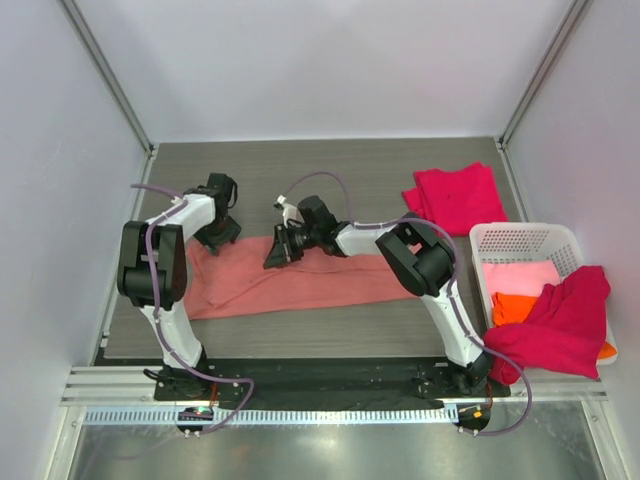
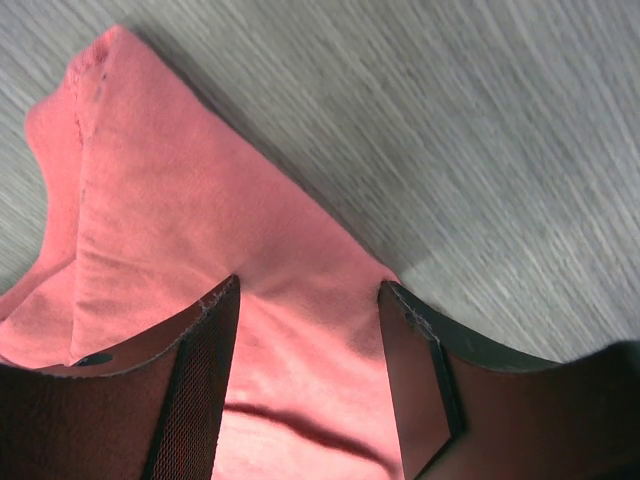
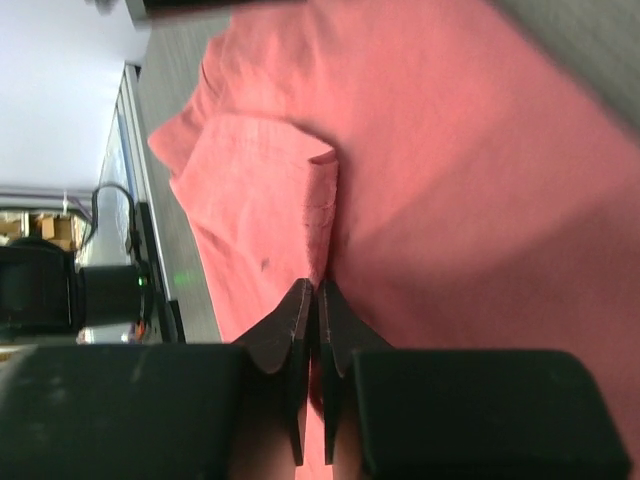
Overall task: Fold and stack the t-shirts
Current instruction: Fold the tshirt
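Observation:
A salmon-pink t-shirt [image 1: 290,285] lies spread across the middle of the table. My left gripper [image 1: 220,236] is open at its far left corner, its fingers [image 2: 205,370] straddling the cloth [image 2: 200,230] close above it. My right gripper [image 1: 277,250] is shut on a fold of the same shirt [image 3: 480,180] near its far edge; the pinched ridge runs up from the fingertips [image 3: 300,310]. A crimson-red t-shirt [image 1: 455,195] lies folded at the back right. Another crimson shirt [image 1: 560,325] drapes over the basket, with light pink [image 1: 520,275] and orange [image 1: 512,306] shirts inside.
A white lattice basket [image 1: 525,238] stands at the right edge of the table. White walls close in the left, back and right. The arm bases sit on a black rail [image 1: 320,378] at the near edge.

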Robot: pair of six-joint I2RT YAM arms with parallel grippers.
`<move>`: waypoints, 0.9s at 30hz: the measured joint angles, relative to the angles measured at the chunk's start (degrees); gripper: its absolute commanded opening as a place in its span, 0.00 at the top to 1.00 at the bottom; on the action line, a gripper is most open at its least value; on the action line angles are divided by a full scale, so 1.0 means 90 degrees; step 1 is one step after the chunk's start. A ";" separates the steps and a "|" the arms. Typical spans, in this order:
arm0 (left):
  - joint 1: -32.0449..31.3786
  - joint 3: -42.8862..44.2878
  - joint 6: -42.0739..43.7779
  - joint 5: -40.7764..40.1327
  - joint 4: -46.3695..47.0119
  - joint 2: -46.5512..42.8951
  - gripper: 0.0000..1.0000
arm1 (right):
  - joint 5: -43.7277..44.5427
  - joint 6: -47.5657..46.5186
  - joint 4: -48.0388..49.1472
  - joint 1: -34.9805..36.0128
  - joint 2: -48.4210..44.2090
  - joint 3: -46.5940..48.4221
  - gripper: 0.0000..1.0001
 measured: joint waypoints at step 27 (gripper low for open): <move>0.0007 0.0121 0.0051 -0.0058 0.0032 0.0148 0.41 | 0.1010 -0.0879 -0.0051 0.0551 -0.1562 -0.0884 0.37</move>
